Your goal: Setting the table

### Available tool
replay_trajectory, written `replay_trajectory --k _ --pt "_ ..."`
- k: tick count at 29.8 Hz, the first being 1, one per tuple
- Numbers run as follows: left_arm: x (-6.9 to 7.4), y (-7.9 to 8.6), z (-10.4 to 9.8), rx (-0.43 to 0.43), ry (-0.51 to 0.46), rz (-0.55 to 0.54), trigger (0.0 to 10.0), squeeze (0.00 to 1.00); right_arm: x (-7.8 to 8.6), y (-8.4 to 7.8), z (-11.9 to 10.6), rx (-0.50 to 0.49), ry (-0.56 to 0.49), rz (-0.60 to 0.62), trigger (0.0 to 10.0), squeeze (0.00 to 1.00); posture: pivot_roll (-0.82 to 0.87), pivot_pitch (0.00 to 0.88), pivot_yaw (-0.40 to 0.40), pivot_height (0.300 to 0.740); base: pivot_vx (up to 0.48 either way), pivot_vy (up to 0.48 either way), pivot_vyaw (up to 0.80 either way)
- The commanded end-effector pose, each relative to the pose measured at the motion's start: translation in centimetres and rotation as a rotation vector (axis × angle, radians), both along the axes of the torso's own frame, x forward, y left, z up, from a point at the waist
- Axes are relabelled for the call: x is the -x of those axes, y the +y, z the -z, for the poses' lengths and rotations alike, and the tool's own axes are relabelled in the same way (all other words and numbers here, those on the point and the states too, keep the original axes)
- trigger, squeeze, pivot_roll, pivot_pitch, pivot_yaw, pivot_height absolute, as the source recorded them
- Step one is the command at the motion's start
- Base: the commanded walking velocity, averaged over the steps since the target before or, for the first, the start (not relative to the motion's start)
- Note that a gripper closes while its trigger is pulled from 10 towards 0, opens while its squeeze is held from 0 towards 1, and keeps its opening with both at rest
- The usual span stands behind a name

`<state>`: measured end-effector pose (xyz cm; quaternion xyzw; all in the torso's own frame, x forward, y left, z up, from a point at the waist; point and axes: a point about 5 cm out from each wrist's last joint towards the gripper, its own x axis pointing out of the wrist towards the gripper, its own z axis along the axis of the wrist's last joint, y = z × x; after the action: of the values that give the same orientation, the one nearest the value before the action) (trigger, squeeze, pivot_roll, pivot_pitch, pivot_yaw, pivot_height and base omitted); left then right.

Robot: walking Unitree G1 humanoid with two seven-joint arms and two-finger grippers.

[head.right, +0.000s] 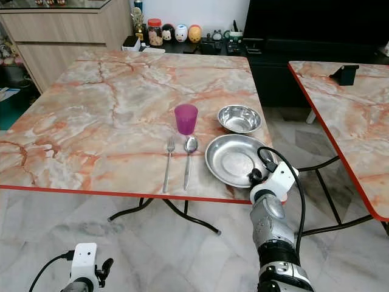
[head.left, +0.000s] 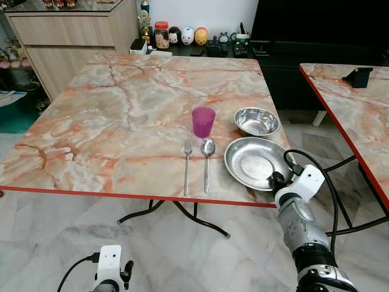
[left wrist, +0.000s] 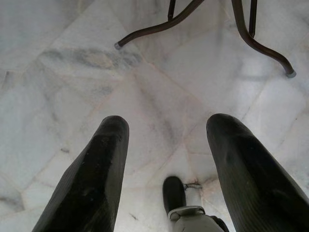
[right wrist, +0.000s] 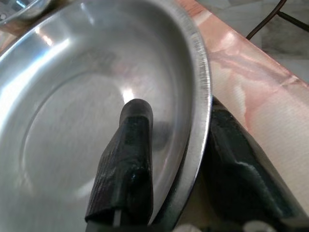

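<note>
The plate (head.left: 254,162) is being straddled at its near right rim by the right gripper (right wrist: 176,159), jaws still partly open around it. The left gripper (left wrist: 166,159) is being held open over the floor (left wrist: 145,87).

Domestic dining area. Marble-patterned surface (head.left: 121,115) with red edge carried place setting: purple cup (head.left: 203,121), fork (head.left: 187,164), spoon (head.left: 207,161), steel plate (head.left: 252,161), steel bowl (head.left: 256,121). Second matching surface (head.left: 358,115) stood to right. Wooden sideboard (head.left: 67,42) behind; dark low cabinet (head.left: 292,67) held figurines (head.left: 187,35), jar (head.left: 161,34), small trophy (head.left: 144,24). Floor of pale marble tiles (left wrist: 72,72); curved metal legs (head.left: 182,216) beneath.
</note>
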<state>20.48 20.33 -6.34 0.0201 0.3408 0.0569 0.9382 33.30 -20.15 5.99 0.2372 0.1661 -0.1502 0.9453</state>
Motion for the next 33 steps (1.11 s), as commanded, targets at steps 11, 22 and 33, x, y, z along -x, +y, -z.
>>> replay_trajectory --k 11,22,33 --pt "0.0 -0.2 0.0 -0.006 0.005 0.023 10.0 0.00 0.5 0.5 0.3 -0.006 0.005 -0.009 0.0 0.00 -0.08 0.027 -0.037 0.736 0.000 0.000 0.00" --pt "0.0 -0.3 0.1 -0.008 0.006 0.041 10.0 0.00 2.7 -1.3 -2.1 0.091 -0.109 -0.053 0.0 0.00 -0.10 0.041 -0.031 0.736 0.000 0.000 0.00" --pt "-0.1 -0.3 0.0 -0.011 0.002 0.045 10.0 0.00 4.2 -1.9 -4.9 0.082 -0.315 -0.030 10.0 0.00 -0.10 0.036 -0.028 0.736 0.000 0.000 0.00"
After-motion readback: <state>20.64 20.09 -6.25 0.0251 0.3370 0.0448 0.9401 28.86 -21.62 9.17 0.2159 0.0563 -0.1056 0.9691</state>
